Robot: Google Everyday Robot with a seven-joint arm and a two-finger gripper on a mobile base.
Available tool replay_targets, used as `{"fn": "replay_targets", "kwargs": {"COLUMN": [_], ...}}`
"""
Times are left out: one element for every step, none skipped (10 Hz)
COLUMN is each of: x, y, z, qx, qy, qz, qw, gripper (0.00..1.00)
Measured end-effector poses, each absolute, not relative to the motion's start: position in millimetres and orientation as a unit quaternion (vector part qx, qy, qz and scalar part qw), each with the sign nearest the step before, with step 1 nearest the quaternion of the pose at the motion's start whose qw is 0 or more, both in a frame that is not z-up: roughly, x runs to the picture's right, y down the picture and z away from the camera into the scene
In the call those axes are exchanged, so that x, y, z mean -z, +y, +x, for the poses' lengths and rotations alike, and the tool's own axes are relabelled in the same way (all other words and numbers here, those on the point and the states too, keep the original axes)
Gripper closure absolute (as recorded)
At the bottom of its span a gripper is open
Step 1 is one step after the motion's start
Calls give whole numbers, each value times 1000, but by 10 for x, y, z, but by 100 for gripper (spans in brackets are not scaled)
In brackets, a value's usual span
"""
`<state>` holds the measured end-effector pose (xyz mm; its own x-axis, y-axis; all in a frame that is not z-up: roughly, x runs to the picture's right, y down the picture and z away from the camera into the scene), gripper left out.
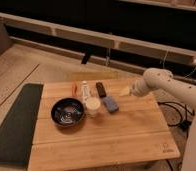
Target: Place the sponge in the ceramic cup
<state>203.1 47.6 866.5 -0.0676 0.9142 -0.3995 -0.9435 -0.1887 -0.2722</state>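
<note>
Plainly empty, the hand (125, 91) hangs spread near the sponge (110, 103).
</note>
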Motion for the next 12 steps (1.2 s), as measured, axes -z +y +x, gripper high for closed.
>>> {"fn": "replay_targets", "kwargs": {"x": [-8666,-8675,-8707,-8752,-8798,-8864,-8959,-9038,-9140,-9218,-9288,-9324], "y": [475,461,422,391,379,378,410,460,550,623,667,701], "z": [2027,2003,1973,1854,1727,1578,1428,1331,1225,1142,1074,1032], "qx": [-730,-727,-719,-706,-693,-678,-662,-651,-637,-625,-612,-600], "qy": [30,30,32,32,33,36,42,50,64,78,92,103], "qz": [-248,-249,-250,-260,-270,-282,-298,-310,-326,-339,-346,-352], "qw": [637,639,647,658,668,678,686,691,695,699,705,712], "gripper": [35,35,35,35,35,35,35,35,35,35,35,35]}}
